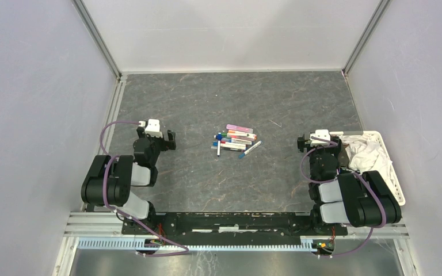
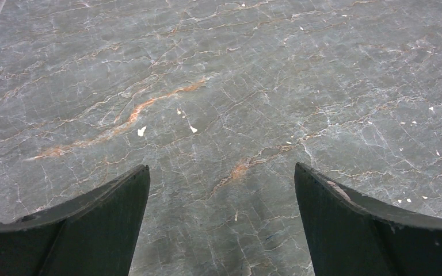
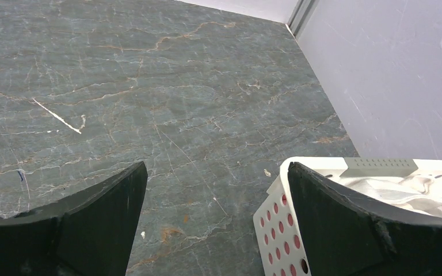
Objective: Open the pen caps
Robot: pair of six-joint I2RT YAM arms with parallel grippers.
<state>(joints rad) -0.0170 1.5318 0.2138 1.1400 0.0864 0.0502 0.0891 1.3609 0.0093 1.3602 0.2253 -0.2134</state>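
A heap of thin white-barrelled pens (image 1: 235,140) with coloured ends lies at the table's middle, seen only in the top view. Their caps sit on the barrels; single caps are too small to tell apart. One pen (image 1: 250,149) lies aslant at the heap's right edge. My left gripper (image 1: 164,140) is open and empty, well left of the heap; in the left wrist view (image 2: 221,172) it holds only bare table between its fingers. My right gripper (image 1: 309,142) is open and empty, right of the heap; in its wrist view (image 3: 216,169) no pen shows.
A white perforated basket (image 1: 392,167) with a white cloth (image 1: 365,150) in it stands at the right edge, close beside my right gripper; it also shows in the right wrist view (image 3: 276,218). Grey walls enclose the dark marbled table (image 1: 207,98).
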